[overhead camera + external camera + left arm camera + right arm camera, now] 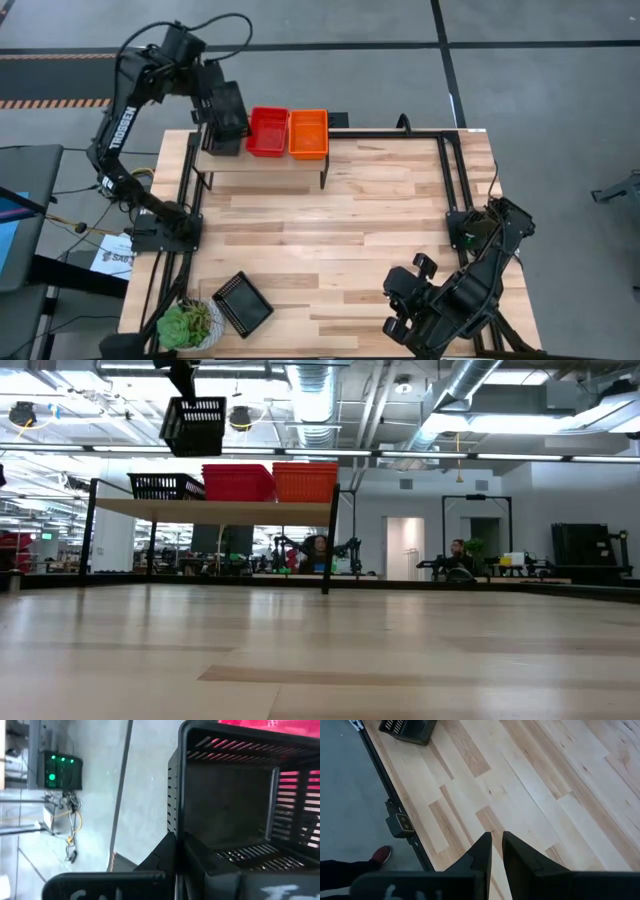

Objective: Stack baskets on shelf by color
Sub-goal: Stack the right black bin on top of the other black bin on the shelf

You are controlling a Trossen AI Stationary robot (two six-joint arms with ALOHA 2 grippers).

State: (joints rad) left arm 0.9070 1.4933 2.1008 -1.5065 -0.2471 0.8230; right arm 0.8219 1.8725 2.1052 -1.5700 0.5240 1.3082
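Note:
My left gripper (213, 100) (176, 842) is shut on a black basket (193, 425) and holds it in the air over the left end of the shelf (215, 509). Another black basket (165, 486) rests by its bottom on that end of the shelf. Beside it stand the red baskets (268, 131) and then the orange baskets (308, 133). A third black basket (242, 303) lies on the table near its near-left corner. My right gripper (496, 849) (395, 300) is nearly shut and empty, well above the table's near right part. My left gripper pinches one wall of the black basket at its rim (176, 820), with one finger (212, 860) inside the basket and the other (152, 862) outside. The fingers come from above. The basket hangs below them, lifted clear above the shelf and the black basket on it.
A green potted plant (185, 325) stands at the table's near-left corner, next to the loose black basket. Black frame rails (448, 170) run along the table's edges. A wide stretch of bare tabletop (340, 230) lies between the shelf and my right arm.

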